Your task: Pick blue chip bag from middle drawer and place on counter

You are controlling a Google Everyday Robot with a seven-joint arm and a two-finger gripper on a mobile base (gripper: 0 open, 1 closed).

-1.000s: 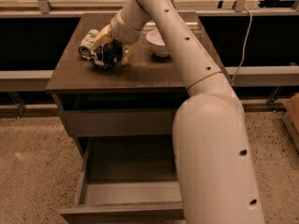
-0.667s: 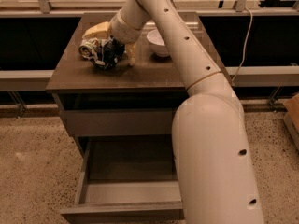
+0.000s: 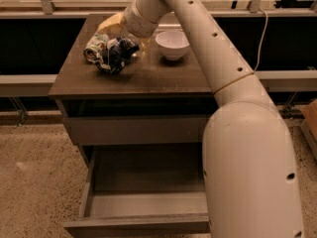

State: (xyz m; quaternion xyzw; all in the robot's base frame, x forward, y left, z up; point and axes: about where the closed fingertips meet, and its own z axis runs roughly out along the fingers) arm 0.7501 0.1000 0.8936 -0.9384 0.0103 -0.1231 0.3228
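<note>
While the middle drawer (image 3: 148, 175) stands open, I see the gripper (image 3: 114, 32) lifting clear of the blue chip bag (image 3: 119, 54) far-left on the counter (image 3: 163, 78); its grip is open.

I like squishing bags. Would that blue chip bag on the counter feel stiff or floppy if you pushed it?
Probably floppy: the blue chip bag looks crinkled and lumpy, just below the gripper. Likely light, being a small foil bag. It shouldn't roll, unlike perhaps the can beside it.
</note>
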